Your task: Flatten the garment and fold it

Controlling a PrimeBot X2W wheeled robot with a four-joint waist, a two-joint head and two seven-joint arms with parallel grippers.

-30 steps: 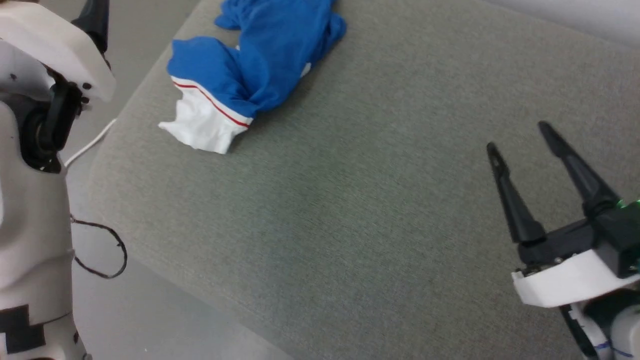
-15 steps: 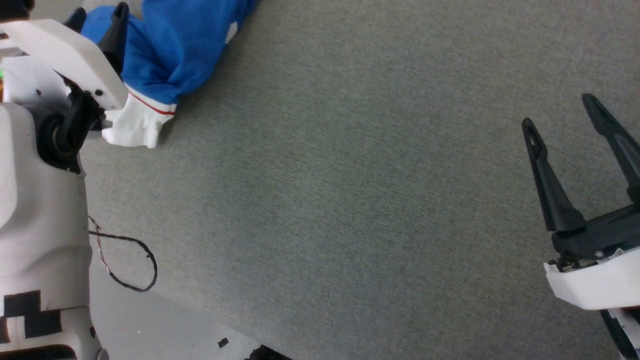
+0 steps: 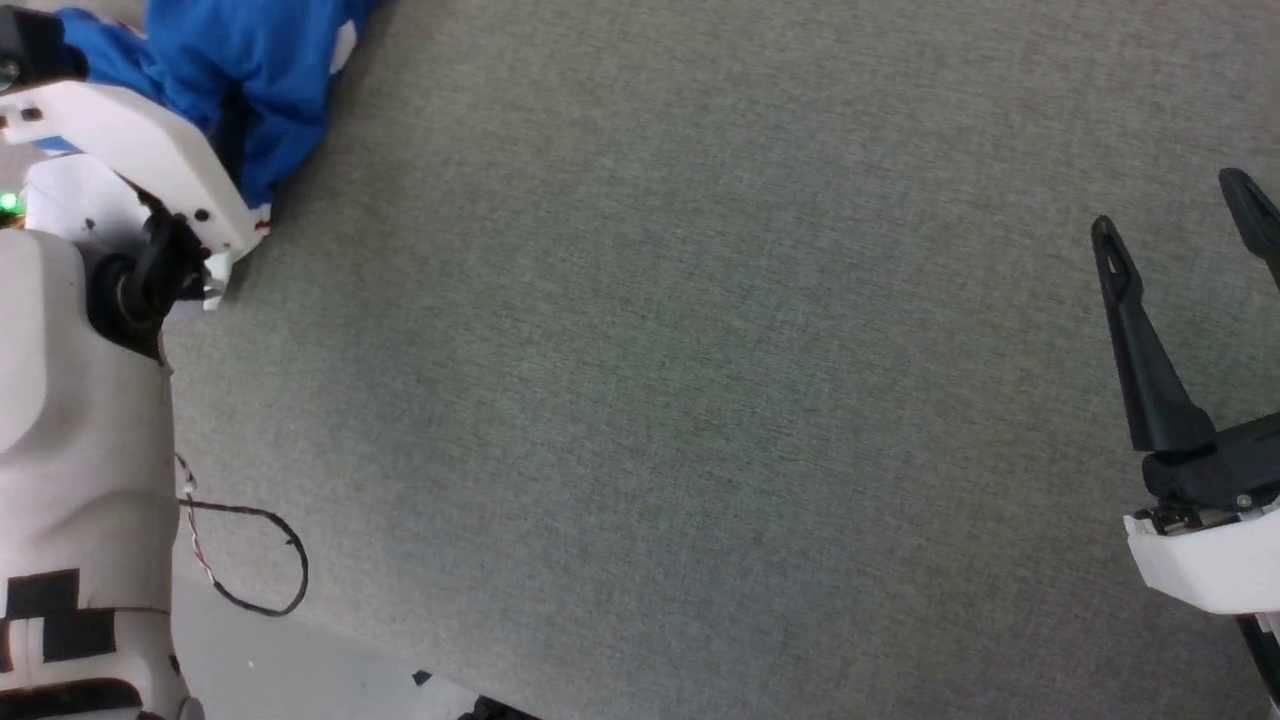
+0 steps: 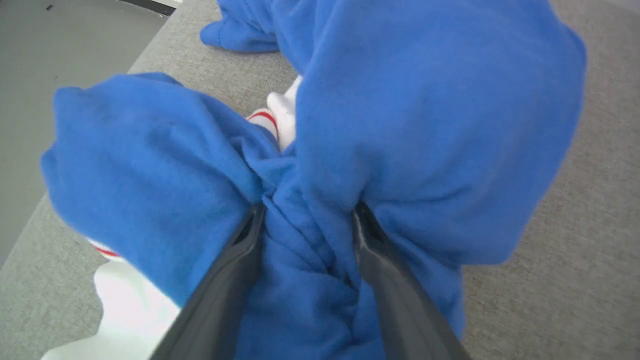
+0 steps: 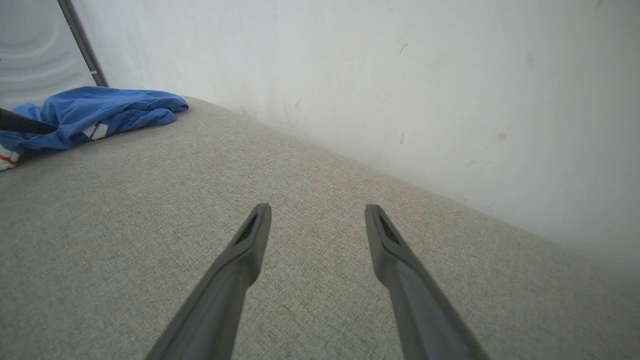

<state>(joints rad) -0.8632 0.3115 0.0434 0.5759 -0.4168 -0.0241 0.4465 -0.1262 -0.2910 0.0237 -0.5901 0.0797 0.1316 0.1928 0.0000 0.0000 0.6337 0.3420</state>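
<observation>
Ok, status: garment (image 3: 230, 60) is a crumpled heap at the top-left of head cam, on the grey fabric surface (image 3: 700, 350) near its edge.

L gripper (image 4: 306, 212) is dug into the heap. Fingers are spread wide, tips buried, blue cloth (image 4: 440, 125) bunched between them, so claw is apart, not clamped.

White sleeve (image 4: 130, 305) w/ red stripe (image 4: 105, 250) sits under the blue, lower left of L wrist cam.

R gripper (image 3: 1168, 205) is open, holding nothing, over bare surface well apart from garment; R wrist cam shows the same (image 5: 316, 207).

Heap (image 5: 95, 107) lies far left there, next to the white wall (image 5: 400, 75).

Writing: small white patch (image 5: 95, 131) on the blue, too small to read.

L forearm has black block marks (image 3: 50, 620), no text.
</observation>
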